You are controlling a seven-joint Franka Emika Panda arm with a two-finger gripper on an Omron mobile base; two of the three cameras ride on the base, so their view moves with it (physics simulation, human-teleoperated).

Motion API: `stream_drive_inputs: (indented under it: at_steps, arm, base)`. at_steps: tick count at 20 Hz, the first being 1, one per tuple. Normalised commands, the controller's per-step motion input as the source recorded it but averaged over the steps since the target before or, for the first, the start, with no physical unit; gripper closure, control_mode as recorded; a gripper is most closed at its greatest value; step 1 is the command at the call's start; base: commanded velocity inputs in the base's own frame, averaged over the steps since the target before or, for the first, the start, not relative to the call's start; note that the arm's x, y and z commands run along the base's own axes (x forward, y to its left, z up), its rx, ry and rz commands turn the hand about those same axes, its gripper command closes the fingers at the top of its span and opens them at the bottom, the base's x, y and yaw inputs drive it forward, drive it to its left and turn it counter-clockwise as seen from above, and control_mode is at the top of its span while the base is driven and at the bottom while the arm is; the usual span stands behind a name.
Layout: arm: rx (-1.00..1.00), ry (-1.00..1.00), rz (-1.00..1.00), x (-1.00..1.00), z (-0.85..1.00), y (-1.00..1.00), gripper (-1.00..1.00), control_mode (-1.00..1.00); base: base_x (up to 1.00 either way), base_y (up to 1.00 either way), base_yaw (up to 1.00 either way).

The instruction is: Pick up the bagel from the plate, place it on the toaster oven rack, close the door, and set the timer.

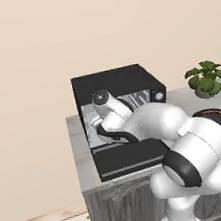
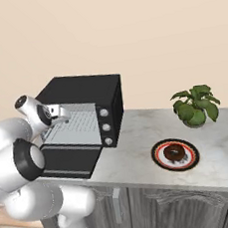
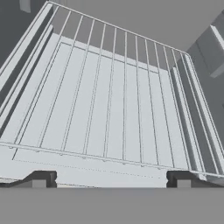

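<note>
Bagel (image 2: 174,152), your small dark brown bread ring, sits on the red-rimmed round plate (image 2: 162,164) well right of the black toaster oven (image 2: 88,94), whose door (image 2: 69,161) lies folded down so your wide-open, empty gripper (image 3: 111,180) faces the silver wire rack (image 3: 109,109).

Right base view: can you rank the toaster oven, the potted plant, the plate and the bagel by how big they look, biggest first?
1. Toaster oven, by far the largest.
2. Plate and potted plant: these look about alike in width, so I won't rank them; the plant sits farther back.
3. Bagel, smallest, lying on the plate.
</note>
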Motion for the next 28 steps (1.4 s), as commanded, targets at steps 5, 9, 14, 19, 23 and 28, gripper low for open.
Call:
stream_drive_inputs:
  at_steps: [5,9,14,19,23,28]
  arm:
    - [0.04,-0.06,0.00,0.15,-0.20,0.01,-1.00,-1.00]
    - [0.03,0.00,0.00,0.21,-0.10,0.00,-1.00,-1.00]
    - [0.03,0.00,-0.01,0.23,-0.06,0.00,-1.00,-1.00]
    - [0.02,0.00,-0.01,0.20,-0.17,0.00,-1.00,-1.00]
    - [0.01,0.00,-0.02,0.25,-0.26,0.01,-1.00,-1.00]
    - [0.01,0.00,-0.03,0.27,-0.25,0.04,-1.00,-1.00]
  base:
    - [0.00,0.00,0.00]
    - [0.00,0.00,0.00]
    - [0.00,0.00,0.00]
    - [0.00,0.00,0.00]
    - [0.00,0.00,0.00]
    - [0.00,0.00,0.00]
